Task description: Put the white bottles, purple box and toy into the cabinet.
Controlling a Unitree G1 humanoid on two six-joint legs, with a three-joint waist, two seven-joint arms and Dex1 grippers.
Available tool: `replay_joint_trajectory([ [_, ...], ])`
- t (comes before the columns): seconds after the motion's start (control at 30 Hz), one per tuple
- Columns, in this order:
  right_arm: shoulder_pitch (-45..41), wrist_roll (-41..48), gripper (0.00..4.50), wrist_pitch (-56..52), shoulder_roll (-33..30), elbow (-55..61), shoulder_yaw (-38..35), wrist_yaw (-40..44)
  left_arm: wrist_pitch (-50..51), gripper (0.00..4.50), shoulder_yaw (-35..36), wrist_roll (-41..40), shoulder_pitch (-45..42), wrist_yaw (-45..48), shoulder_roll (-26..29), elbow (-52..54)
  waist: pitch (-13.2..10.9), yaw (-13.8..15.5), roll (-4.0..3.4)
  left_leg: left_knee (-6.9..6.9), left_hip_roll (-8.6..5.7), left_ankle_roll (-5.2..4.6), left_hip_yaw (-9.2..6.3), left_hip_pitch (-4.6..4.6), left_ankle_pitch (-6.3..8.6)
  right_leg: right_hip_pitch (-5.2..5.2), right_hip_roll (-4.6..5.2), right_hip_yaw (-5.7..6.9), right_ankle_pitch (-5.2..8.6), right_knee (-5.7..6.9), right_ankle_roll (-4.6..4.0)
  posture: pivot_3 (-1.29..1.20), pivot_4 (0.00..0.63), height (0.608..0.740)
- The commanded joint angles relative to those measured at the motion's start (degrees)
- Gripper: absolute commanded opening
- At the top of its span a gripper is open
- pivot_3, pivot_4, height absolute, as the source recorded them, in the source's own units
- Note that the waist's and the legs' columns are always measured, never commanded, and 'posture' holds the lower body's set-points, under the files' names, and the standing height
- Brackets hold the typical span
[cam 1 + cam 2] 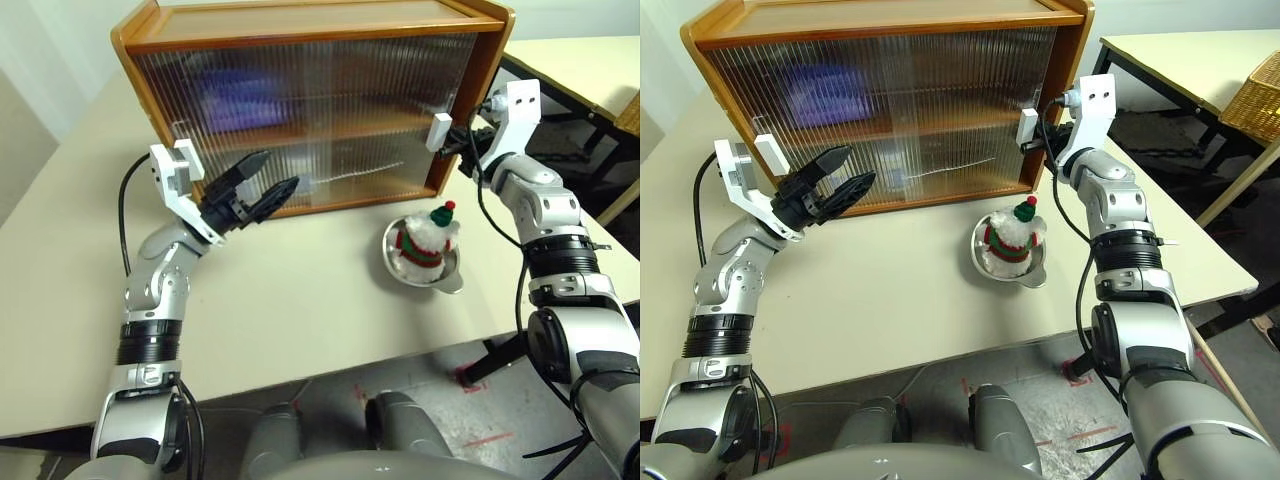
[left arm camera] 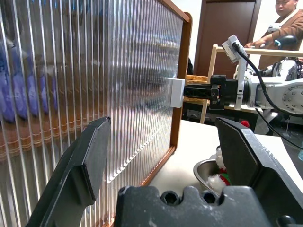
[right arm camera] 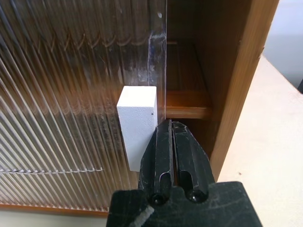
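Note:
The cabinet (image 1: pixel 300 30) stands at the back of the table, its ribbed sliding doors almost closed, with a narrow gap at its right end (image 3: pixel 182 85). My right gripper (image 3: pixel 171 124) is shut, its tip against the right side of the door's white handle (image 3: pixel 137 125). In front of the cabinet's lower left, my left gripper (image 1: pixel 278 170) hangs open and holds nothing. The purple box (image 1: pixel 240 95) shows as a blur behind the door on the upper shelf. The toy (image 1: pixel 428 240) sits in a steel bowl (image 1: pixel 400 270). The white bottles are hidden.
The bowl lies on the table just in front of the cabinet's right corner. A second table with a wicker basket (image 1: pixel 1255 95) stands to the right. A person (image 2: pixel 289 19) is in the background beyond the table.

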State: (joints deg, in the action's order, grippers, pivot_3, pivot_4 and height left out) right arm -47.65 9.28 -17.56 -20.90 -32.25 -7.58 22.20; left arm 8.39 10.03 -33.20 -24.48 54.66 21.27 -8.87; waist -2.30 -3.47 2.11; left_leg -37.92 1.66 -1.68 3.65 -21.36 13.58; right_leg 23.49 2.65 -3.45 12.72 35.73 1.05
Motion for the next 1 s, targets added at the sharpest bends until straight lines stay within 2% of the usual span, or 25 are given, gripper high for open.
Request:
replay_joint_trajectory([
  [0.03,0.16,0.12,0.02,-2.15,1.78,2.72,1.40,0.02,-0.06,4.50,-0.48,0.36,0.08,-0.19,-0.17,0.89,0.00,-0.13,0.00,0.02,0.01,0.00,0.01,0.00,0.00,0.03,-0.01,-0.01,0.00,0.01,0.00,0.06,0.000,0.740],
  [0.5,1.11,0.34,0.02,-7.58,9.14,9.95,5.02,-0.10,0.08,4.50,-0.48,0.34,0.62,-0.57,-0.28,1.89,-0.01,-0.06,-0.02,0.06,0.04,0.20,0.01,-0.02,0.12,0.09,-0.01,0.03,0.02,0.06,-0.02,0.07,0.000,0.740],
  [1.0,-0.51,0.11,0.02,-6.80,15.16,9.19,7.85,-0.37,0.21,4.50,-0.96,0.34,0.68,-0.68,-0.74,2.52,-0.02,-0.03,-0.03,0.07,0.04,0.25,0.00,-0.03,0.14,0.11,-0.01,0.05,0.02,0.05,-0.01,0.08,0.000,0.740],
])
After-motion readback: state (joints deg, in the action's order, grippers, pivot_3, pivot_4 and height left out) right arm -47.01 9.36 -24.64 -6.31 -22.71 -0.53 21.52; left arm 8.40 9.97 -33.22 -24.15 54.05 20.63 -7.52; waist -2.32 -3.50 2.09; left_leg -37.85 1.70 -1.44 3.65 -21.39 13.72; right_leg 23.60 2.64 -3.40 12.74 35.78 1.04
